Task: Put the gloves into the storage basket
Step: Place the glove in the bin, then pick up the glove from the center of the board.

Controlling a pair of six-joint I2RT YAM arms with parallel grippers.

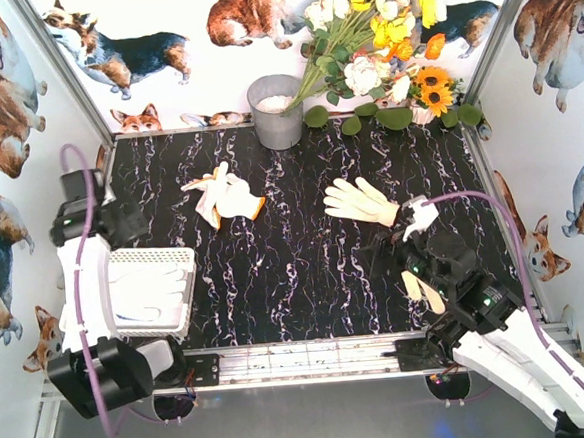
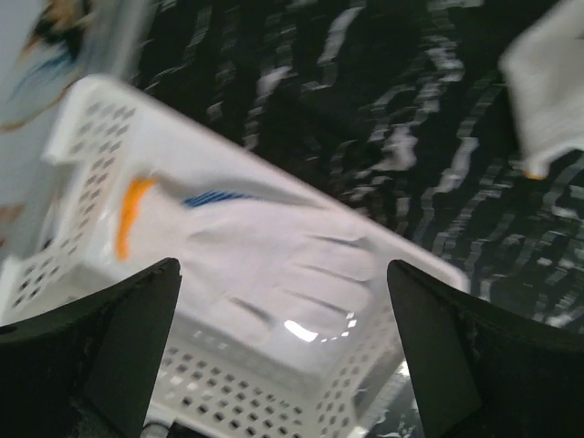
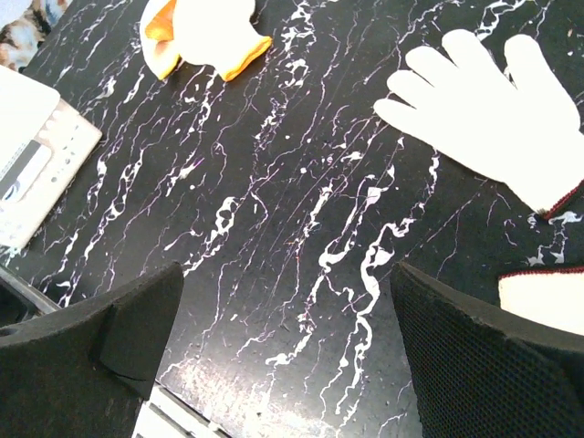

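left jaws: spread wide and empty, hanging over the storage basket (image 1: 160, 260).
storage basket: at the near left of the surface (image 1: 296, 279); inside we see a white glove (image 2: 274, 255) with an orange cuff and a blue stripe.
right jaws: spread wide, gripping nothing, high over the surface right of centre.
cream glove (image 1: 359, 200): flat, just beyond the right jaws.
orange-cuffed gloves (image 1: 225, 196): heaped left of centre, farther back.
bucket (image 1: 276, 110): far edge, with flowers (image 1: 379, 32) beside it.
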